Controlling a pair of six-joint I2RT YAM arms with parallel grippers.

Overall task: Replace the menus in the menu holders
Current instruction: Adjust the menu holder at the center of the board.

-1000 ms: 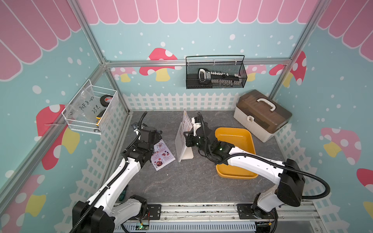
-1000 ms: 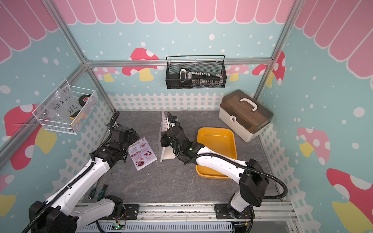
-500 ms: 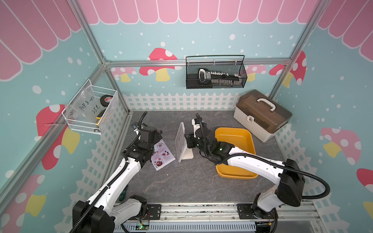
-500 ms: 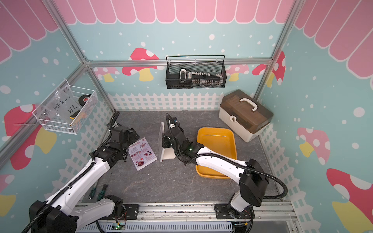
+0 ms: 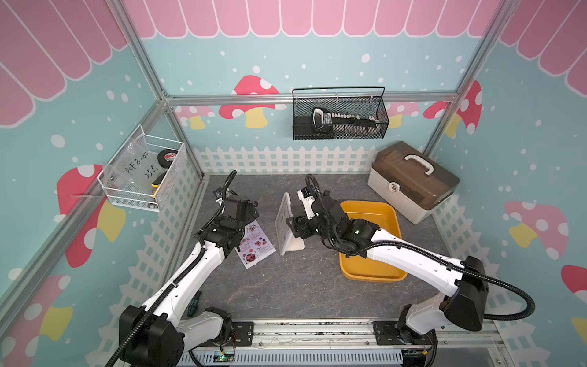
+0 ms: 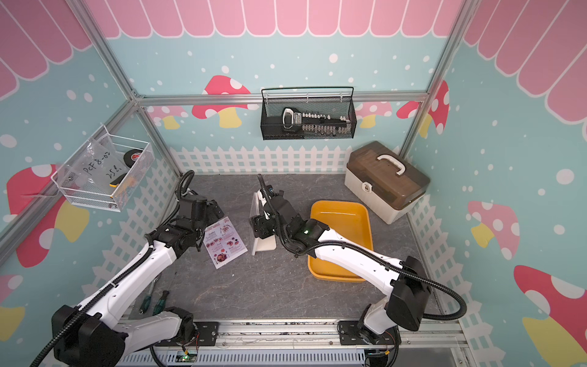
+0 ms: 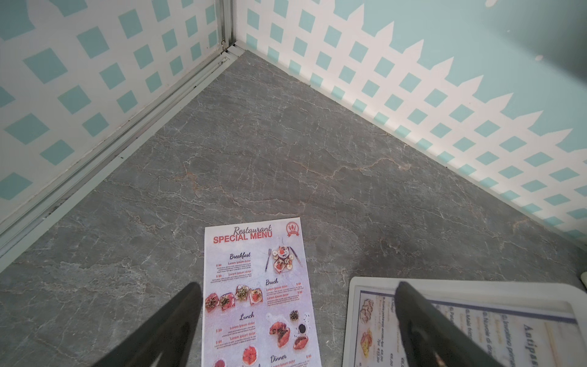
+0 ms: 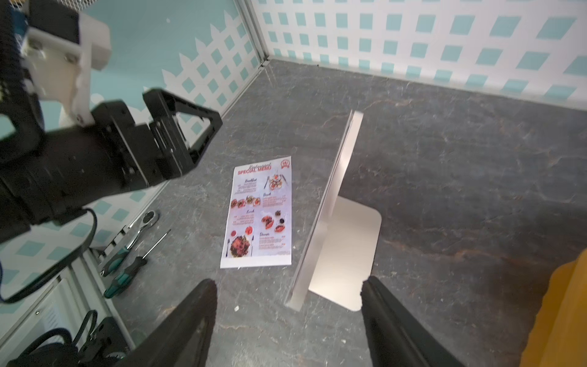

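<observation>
Standing upright mid-table, the white translucent plastic menu holder (image 5: 287, 224) carries one printed sheet; the red-headed paper menu (image 6: 225, 241) lies flat beside it. Left gripper (image 7: 298, 330) and right gripper (image 8: 287, 321) both gape, empty.

**Grey tabletop: what sits on it**

I see a grey stone-patterned tabletop (image 5: 286, 286). Flat on it lies the red-headed menu (image 5: 255, 246), just beside the white menu holder (image 5: 290, 228), which stands on its foot. A yellow tray (image 5: 371, 273) rests near the holder. A beige toolbox (image 5: 409, 184) sits in the far corner. A green-handled screwdriver (image 6: 154, 302) and a ratchet (image 8: 144, 220) lie at the edge.
</observation>
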